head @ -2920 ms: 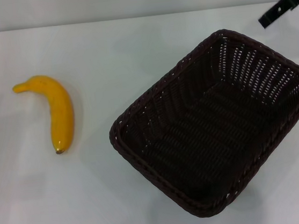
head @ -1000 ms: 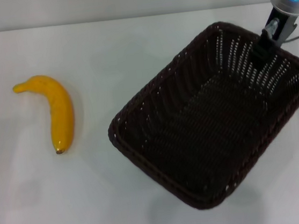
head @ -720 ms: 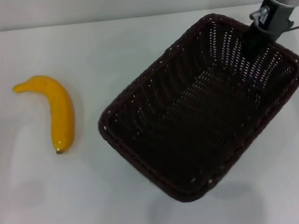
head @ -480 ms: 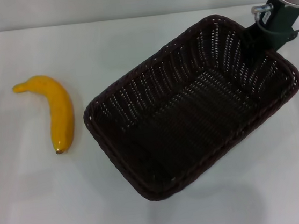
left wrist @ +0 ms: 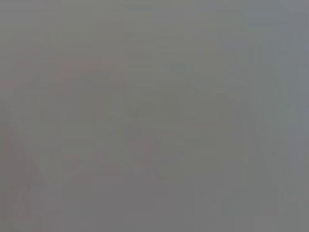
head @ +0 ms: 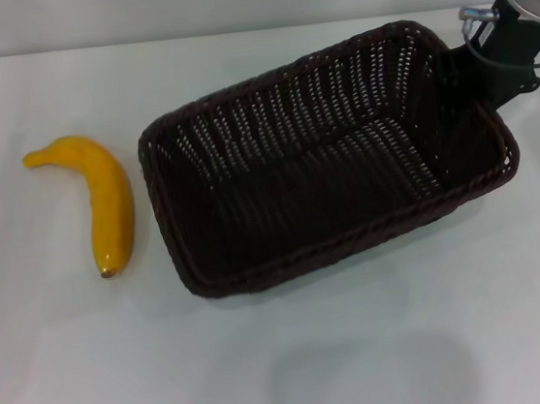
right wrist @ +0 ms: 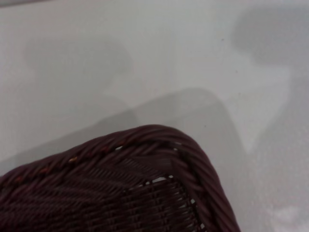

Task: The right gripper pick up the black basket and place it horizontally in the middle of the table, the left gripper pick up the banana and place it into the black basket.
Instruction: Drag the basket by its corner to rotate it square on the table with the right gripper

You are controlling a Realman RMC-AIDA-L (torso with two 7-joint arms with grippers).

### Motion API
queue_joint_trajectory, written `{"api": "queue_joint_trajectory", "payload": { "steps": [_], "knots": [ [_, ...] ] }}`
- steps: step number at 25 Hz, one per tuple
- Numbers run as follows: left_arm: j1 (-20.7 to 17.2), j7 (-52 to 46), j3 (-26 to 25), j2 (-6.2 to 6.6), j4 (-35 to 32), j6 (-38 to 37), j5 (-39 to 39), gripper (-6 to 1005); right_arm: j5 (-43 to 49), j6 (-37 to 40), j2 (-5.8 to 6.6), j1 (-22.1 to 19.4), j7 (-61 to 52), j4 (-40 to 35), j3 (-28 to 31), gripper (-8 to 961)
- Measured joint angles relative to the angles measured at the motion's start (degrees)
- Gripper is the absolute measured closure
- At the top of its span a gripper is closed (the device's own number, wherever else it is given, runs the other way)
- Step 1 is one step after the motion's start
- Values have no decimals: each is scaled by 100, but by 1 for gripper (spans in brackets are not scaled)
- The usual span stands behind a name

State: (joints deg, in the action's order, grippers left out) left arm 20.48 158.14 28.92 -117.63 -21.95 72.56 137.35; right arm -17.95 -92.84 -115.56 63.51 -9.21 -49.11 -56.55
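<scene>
Right gripper [head: 459, 78] reaches in from far right, blue ring lit on wrist, fingers clamped over right end rim of black basket [head: 315, 172]. Basket lies nearly crosswise mid-table, resting on the table [head: 271, 377]. Right wrist view: basket corner [right wrist: 159, 145] above white surface. Banana [head: 104, 197] lies left, near basket, not touching. Left gripper unseen.

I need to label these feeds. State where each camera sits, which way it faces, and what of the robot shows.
Head view: on the robot's head, looking down at the table, banana and black basket; the right gripper grips the basket's far right rim.
Left wrist view: uniform grey; nothing recognisable, no robot part.
Right wrist view: on the right arm, facing a basket corner and table; no robot part.
Head and right wrist views share the basket.
</scene>
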Motion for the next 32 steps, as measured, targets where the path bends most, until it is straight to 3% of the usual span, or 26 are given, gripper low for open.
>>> {"api": "queue_joint_trajectory", "payload": {
  "steps": [6, 12, 21, 28, 32],
  "knots": [
    [166, -12, -1, 63, 4, -121, 55, 136, -125, 17, -5, -201, -56, -59, -126, 808],
    [296, 0, 0, 117, 7, -398, 93, 136, -140, 25, 38, -182, -42, -63, -879, 811],
    [312, 4, 13, 112, 6, -409, 91, 137, -138, -12, 31, -506, -198, -323, -906, 819],
    [289, -6, 45, 78, 6, -410, 62, 137, -136, -495, 52, -538, -198, -594, -772, 788],
    [275, -22, 50, 35, 7, -390, 58, 137, -108, -686, 34, -651, -231, -1017, -794, 625]
  ]
}}
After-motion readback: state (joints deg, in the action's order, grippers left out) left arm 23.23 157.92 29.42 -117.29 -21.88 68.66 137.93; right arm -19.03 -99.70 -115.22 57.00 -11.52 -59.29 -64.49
